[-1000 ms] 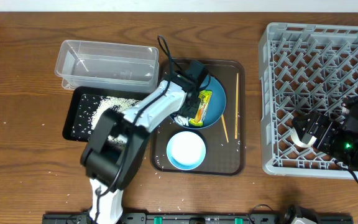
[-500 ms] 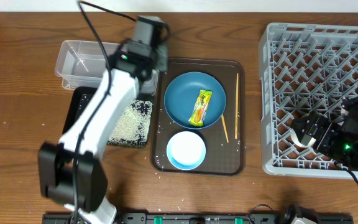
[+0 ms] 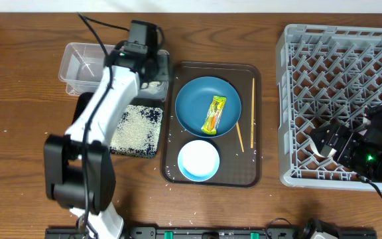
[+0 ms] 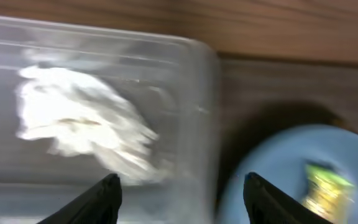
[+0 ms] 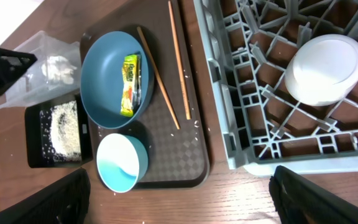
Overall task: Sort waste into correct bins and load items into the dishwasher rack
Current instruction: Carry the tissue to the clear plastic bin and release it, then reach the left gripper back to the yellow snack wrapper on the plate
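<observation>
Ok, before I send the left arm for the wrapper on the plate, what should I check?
1. Tissue inside the clear tub: ok.
2. Left tool open and empty: ok.
3. Wrapper on the blue plate, uncovered: ok.
4. Chopsticks apart from the wrapper: ok.
5. Right tool over at the rack, off the left arm's path: ok.
6. Wrapper lying flat enough to pinch: ok.

Looks to us like a robotics lab bench rather than a real kitchen: we've got a plain wooden table, a mounting rail along its front edge, a loose black cable, and a grey dishwasher rack just sitting on the tabletop.
</observation>
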`<action>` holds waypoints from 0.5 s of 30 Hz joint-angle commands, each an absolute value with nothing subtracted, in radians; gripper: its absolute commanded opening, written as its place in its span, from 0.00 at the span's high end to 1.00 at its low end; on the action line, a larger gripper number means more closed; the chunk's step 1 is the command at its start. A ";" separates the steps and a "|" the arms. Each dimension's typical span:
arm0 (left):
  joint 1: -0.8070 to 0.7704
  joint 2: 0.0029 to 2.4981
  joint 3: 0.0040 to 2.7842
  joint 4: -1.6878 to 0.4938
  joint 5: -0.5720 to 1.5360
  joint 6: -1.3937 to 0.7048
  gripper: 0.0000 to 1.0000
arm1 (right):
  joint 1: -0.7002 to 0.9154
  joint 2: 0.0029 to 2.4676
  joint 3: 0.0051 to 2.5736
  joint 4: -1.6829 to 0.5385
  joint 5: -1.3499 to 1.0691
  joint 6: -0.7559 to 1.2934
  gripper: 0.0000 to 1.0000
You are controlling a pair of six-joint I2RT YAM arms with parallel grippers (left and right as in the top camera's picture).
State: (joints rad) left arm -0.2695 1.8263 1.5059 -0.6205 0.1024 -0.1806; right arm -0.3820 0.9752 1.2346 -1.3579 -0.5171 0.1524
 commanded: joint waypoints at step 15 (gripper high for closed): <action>-0.662 2.033 1.446 -0.620 0.066 -0.176 0.51 | -0.373 0.975 1.246 -1.373 -0.494 0.159 0.09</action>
State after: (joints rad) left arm -0.6403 2.0006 1.4471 -0.6308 0.1158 -0.1802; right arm -0.3820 0.9752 1.2346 -1.3693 -0.4969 0.1528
